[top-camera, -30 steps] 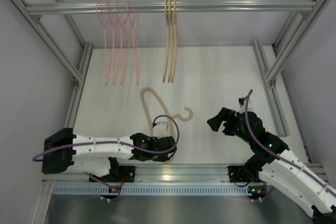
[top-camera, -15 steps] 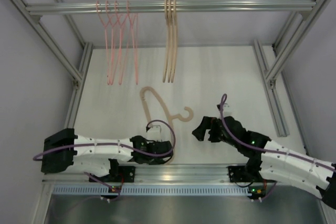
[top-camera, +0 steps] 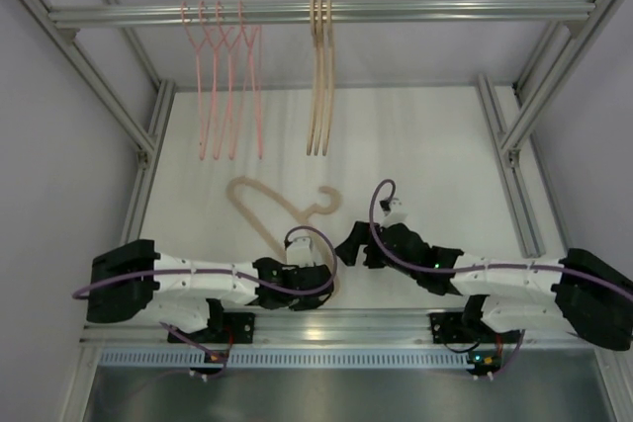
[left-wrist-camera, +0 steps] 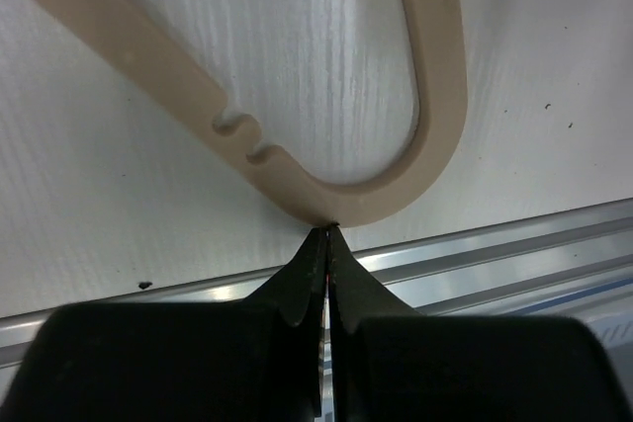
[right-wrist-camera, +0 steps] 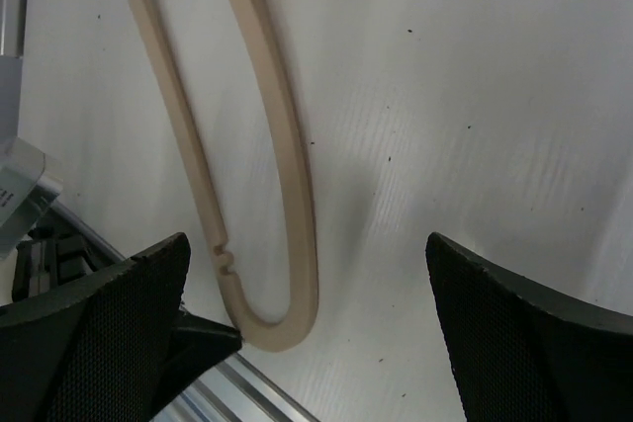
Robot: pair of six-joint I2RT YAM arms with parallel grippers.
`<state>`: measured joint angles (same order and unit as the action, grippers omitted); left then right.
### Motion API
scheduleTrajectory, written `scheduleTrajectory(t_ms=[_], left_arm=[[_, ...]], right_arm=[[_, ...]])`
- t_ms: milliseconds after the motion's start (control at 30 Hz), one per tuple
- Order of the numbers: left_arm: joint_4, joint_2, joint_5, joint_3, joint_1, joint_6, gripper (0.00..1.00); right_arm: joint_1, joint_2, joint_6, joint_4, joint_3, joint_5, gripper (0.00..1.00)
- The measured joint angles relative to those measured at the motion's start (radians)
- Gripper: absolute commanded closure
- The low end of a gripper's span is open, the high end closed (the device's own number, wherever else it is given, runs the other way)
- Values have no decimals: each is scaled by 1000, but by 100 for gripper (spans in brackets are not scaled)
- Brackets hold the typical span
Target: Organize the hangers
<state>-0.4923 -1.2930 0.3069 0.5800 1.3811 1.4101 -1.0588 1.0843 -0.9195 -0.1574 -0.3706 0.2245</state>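
Observation:
One beige hanger (top-camera: 259, 212) lies flat on the white table, hook toward the middle. Its rounded end shows in the left wrist view (left-wrist-camera: 435, 96) and the right wrist view (right-wrist-camera: 287, 145). My left gripper (top-camera: 309, 284) is shut, its tips (left-wrist-camera: 326, 229) touching the outer rim of that rounded end near the front rail. My right gripper (top-camera: 348, 247) is open wide and empty, just right of the hanger's near end (right-wrist-camera: 307, 244). Several pink wire hangers (top-camera: 223, 86) and three beige hangers (top-camera: 318, 76) hang from the overhead rail (top-camera: 445, 12).
An aluminium rail (left-wrist-camera: 475, 254) runs along the table's near edge, right in front of the hanger's end. Frame posts (top-camera: 148, 135) (top-camera: 509, 145) stand at both sides of the table. My two grippers are close together near the front centre.
The beige hanger on the table has shifted left and turned. My right arm has stretched low and leftward toward it. My left gripper has moved slightly toward the near rail.

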Motion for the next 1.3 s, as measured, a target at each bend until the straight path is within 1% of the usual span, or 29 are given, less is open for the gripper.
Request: scheduleTrajectory(t_ms=[267,400,467,500,533,633,767,800,867,933,1100,1300], left_arm=[[108,-38,-40,-11,0,10,100],[140,-29,-51,-24,0,9,100],[143,-10,-55,-32,0,3,100],[135,4,-58,-39,0,-1,96],[116,23,-57,-43,1,-9,90],[27,79,-50,-43,2,-30,89],[-91,134,-17,18,2,-52,88],[-109,142,-6,40,2,-53,87],[-143,159,18,75,2,-51,83],[-169,173,50,91,-4,-46,82],[-232,216,85,72,-76,-32,80],[-278,290,130,23,-199,-25,80]], right_arm=[[-1,258,-27,-341,4,68,0],[-1,394,-26,-433,-39,61,1],[-1,427,-26,-459,-56,58,1],[-1,432,-27,-472,-59,56,0],[-1,431,-27,-474,-60,57,1],[-1,419,-26,-469,-60,58,1],[-1,375,-24,-452,-61,63,1],[-1,364,-24,-448,-61,64,1],[-1,345,-24,-443,-62,64,1],[-1,339,-24,-436,-62,63,1],[-1,321,-50,-377,-57,45,0],[-1,165,-113,-322,39,40,0]])
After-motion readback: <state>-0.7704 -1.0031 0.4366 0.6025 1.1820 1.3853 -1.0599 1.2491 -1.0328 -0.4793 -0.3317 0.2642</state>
